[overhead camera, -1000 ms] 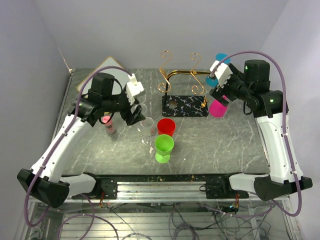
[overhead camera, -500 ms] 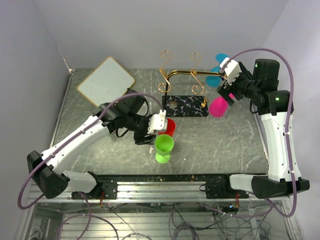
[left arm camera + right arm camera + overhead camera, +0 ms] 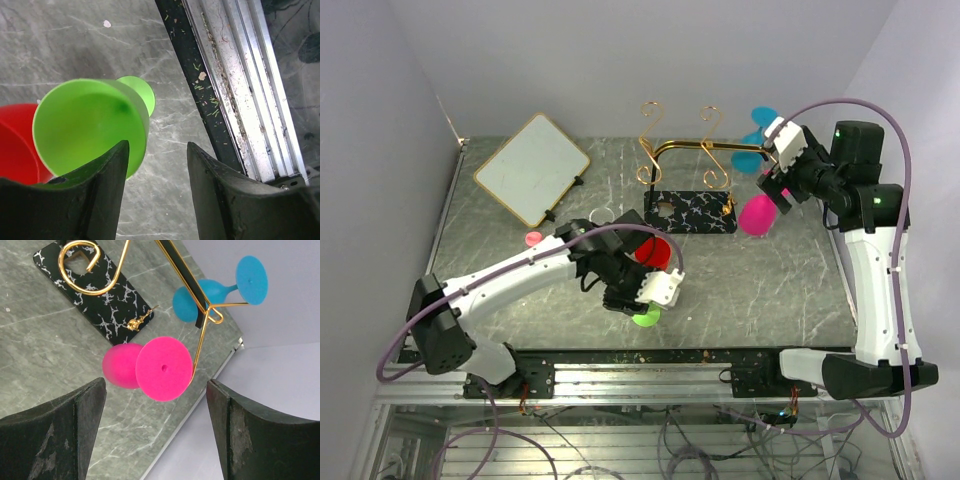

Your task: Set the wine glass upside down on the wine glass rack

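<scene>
A green wine glass (image 3: 85,125) stands upright near the table's front, beside a red cup (image 3: 15,145). My left gripper (image 3: 157,150) is open right above it, with its left finger over the bowl's rim and nothing held. In the top view only the glass's foot (image 3: 645,318) shows under the left gripper (image 3: 638,300). The gold wire rack (image 3: 680,150) stands on its black veined base (image 3: 690,212). A pink glass (image 3: 150,367) and a blue glass (image 3: 215,287) hang upside down from its right arms. My right gripper (image 3: 156,390) is open and empty, just short of the pink glass's foot.
A white gold-edged board (image 3: 532,168) leans at the back left. A small pink object (image 3: 532,238) and a clear glass piece (image 3: 602,215) lie left of the rack base. The metal rail (image 3: 240,85) runs along the front table edge, close to the green glass.
My left arm has swung from the left side toward the front centre, over the green glass. My right gripper has drawn slightly back from the hanging pink glass.
</scene>
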Motion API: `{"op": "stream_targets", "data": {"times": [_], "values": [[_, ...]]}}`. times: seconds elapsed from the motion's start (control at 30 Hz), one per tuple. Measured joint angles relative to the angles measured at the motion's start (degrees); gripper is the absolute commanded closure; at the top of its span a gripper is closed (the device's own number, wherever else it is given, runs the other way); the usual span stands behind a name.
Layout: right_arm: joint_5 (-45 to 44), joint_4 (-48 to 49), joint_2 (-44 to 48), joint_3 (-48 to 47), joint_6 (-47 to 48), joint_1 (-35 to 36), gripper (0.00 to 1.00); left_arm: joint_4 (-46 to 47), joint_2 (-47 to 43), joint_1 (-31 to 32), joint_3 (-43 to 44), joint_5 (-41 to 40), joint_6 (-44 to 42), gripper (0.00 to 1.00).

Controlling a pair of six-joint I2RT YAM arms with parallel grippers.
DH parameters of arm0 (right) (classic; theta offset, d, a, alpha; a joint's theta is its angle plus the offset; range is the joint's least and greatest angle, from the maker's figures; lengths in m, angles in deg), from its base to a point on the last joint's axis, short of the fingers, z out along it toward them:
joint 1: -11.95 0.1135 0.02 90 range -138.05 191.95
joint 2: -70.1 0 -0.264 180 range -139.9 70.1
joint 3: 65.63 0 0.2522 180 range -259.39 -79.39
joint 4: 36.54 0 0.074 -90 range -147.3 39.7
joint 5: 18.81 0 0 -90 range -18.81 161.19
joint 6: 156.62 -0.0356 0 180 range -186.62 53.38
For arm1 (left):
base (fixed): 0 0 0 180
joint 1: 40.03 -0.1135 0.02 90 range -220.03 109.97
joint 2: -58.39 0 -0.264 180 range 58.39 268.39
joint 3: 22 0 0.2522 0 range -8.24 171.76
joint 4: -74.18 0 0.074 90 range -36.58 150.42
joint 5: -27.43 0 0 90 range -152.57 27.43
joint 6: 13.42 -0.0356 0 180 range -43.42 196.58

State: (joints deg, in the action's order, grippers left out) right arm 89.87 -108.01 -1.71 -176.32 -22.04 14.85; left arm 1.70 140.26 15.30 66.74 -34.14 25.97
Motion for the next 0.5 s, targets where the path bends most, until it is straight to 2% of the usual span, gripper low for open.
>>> {"op": "stream_targets", "data": {"times": [0.13, 0.23, 0.5], "values": [[-0.20, 0.17, 0.28, 1.55, 0.00, -0.11, 0.19, -0.55, 2.97, 2.64, 1.22, -2.51, -1.29, 0.41], [-0.28, 0.35, 0.57, 2.36, 0.00, -0.22, 0.19, -0.83, 4.61, 4.04, 2.49, -4.09, -1.88, 0.48], [-0.42, 0.92, 1.46, 3.34, 0.02, -0.24, 0.19, -1.79, 7.50, 6.05, 4.28, -6.75, -2.89, 0.79]]}}
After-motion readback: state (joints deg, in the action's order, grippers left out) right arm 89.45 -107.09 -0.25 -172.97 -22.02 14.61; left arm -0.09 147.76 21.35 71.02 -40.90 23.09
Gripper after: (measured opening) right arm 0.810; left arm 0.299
